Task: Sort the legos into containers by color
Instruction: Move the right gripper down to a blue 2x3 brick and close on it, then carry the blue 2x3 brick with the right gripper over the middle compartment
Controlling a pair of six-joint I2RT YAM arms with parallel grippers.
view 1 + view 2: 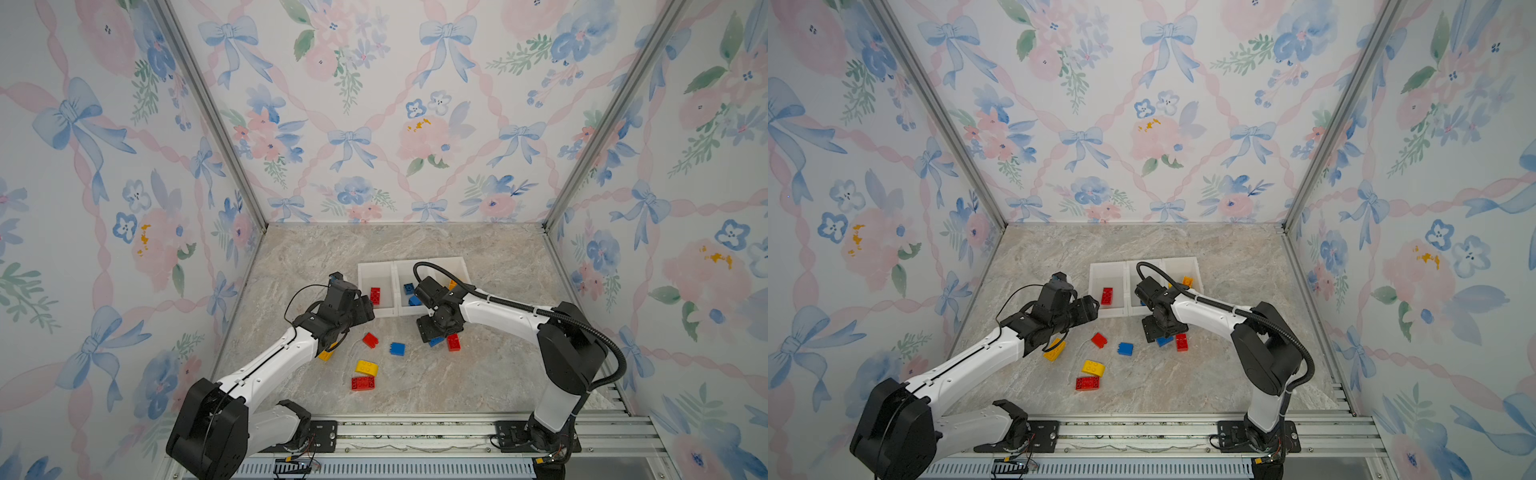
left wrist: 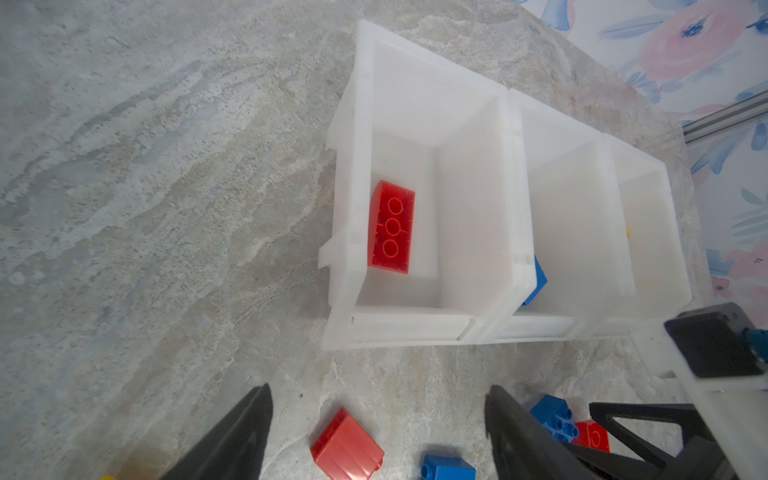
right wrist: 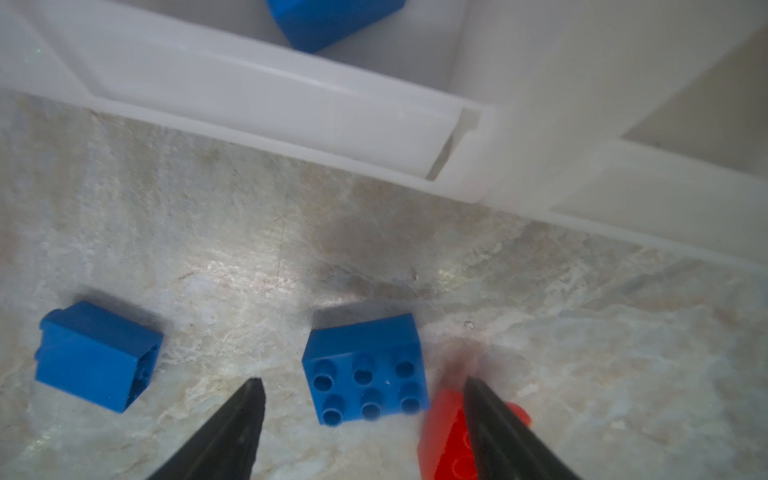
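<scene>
Three joined white containers (image 1: 376,269) stand mid-table. The left one holds a red lego (image 2: 390,227), the middle one blue legos (image 1: 409,288), and the right one a yellow lego (image 1: 452,284). My left gripper (image 2: 378,390) hangs open in front of the left container, above a loose red sloped lego (image 2: 345,446), holding nothing. My right gripper (image 3: 363,380) is open and low over the table. A blue six-stud lego (image 3: 357,338) lies between its fingers, and a red lego (image 3: 442,440) touches one finger.
Loose on the marble table lie a blue lego (image 1: 397,348), a yellow curved lego (image 1: 366,367), a flat red lego (image 1: 363,382) and a yellow lego (image 1: 326,354) partly under my left arm. Patterned walls enclose three sides. A metal rail (image 1: 415,432) runs along the front.
</scene>
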